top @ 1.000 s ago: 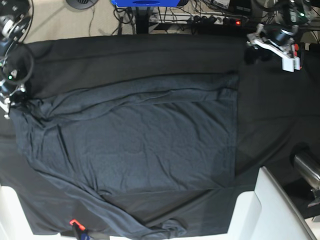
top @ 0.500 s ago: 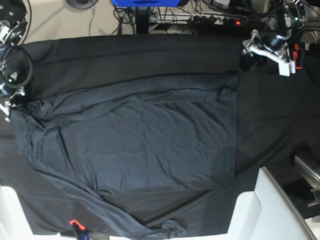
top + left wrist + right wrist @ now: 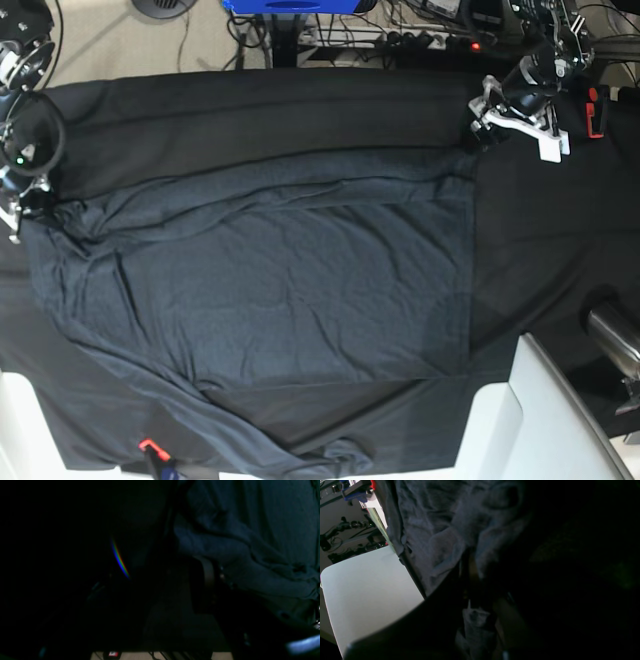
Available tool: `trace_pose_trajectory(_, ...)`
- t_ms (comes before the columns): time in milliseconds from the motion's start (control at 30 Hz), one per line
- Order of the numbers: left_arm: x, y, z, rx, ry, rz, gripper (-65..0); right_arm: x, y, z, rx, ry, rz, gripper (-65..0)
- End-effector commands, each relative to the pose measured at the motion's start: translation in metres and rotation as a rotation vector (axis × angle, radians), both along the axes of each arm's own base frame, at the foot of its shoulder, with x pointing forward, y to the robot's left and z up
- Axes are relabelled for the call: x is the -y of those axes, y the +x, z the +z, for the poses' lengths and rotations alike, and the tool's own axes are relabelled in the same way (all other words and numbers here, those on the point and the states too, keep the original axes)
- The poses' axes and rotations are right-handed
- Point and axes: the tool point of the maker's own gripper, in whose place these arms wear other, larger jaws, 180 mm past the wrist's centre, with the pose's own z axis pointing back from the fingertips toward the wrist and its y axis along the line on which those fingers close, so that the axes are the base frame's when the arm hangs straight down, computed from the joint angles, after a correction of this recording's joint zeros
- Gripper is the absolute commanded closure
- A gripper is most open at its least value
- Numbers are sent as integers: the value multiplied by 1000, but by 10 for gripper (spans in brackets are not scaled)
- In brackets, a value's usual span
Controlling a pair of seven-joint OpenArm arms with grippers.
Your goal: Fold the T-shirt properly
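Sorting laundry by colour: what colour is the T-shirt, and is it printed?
Dark slate grey, plain; the T-shirt shows best in the base view.

Left claw (image 3: 478,128) lost in wrist-view darkness, T-shirt (image 3: 270,300) hem cut off (bottom edge), perhaps bunched

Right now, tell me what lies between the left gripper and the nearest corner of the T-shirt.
Only bare black table cloth. In the base view the left gripper hangs just off the T-shirt corner, with nothing else on that short stretch.
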Motion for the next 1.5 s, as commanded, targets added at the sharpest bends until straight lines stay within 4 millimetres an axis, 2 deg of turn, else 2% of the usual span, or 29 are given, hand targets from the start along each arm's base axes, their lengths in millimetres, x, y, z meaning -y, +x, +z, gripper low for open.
trace_pose_trajectory(0,-1,0,2,3,6,-14,-359,-13,-11,-11,-43,33,10,-5)
trace_pose_trajectory(100,1,7,2,12,-3,-13,-359,-13,-11,-11,-43,33,10,-5)
trace_pose_trajectory(267,4,12,-11,-7,-39,7,-359,-12,-11,-11,-42,31,10,-5)
trace_pose_trajectory(633,13,10,-13,-8,-60,11,-351,-12,-9,-10,-38,30,10,-5)
trace_pose_trajectory(833,19,19,-3,26,-57,4,-153,-12,-7,-9,-35,30,10,-5)
trace_pose_trajectory(933,23,16,-7,-2,-73,-15,-140,-12,-7,-9,-34,31,8,-5)
trace_pose_trajectory(1000,26,24,-5,2,-81,-25,-140,-12,-7,-8,-33,31,8,-5)
trace_pose_trajectory(1333,25,28,-3,9,-79,-23,-142,-11,-7,-8,-33,29,8,-5)
trace_pose_trajectory(1433,23,27,-3,7,-73,-25,-95,-11,-7,-8,-33,29,8,-5)
trace_pose_trajectory(1467,24,27,-3,7,-74,-27,-30,-11,-7,-8,-33,29,10,-5)
